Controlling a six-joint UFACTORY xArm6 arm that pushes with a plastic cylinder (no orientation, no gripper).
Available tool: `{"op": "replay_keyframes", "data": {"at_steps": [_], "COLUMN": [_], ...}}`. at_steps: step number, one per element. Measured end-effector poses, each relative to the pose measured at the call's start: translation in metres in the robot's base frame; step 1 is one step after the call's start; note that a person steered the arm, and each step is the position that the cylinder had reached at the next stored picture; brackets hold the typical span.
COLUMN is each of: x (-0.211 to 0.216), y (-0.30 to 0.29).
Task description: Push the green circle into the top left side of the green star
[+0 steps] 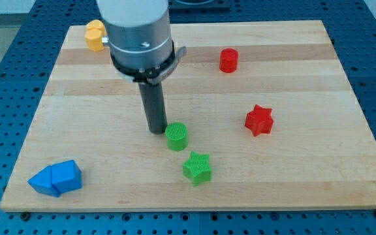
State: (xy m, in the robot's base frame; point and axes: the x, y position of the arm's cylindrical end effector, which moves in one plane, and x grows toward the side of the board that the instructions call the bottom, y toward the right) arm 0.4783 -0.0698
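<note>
The green circle (177, 136) lies near the board's middle, a short gap up and to the left of the green star (197, 168). The two do not touch. My tip (156, 130) rests on the board just left of the green circle, touching or nearly touching its upper left side. The dark rod rises from there to the large grey arm body at the view's top.
A red star (259, 120) lies to the right, a red cylinder (228, 60) at the upper right. A yellow block (95, 35) sits at the top left, partly behind the arm. Two blue blocks (56, 178) lie together at the bottom left of the wooden board (318, 189).
</note>
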Motion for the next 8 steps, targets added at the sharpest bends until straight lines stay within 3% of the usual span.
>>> {"op": "replay_keyframes", "data": {"at_steps": [3, 8], "x": [-0.004, 0.029], "y": [0.019, 0.031]}}
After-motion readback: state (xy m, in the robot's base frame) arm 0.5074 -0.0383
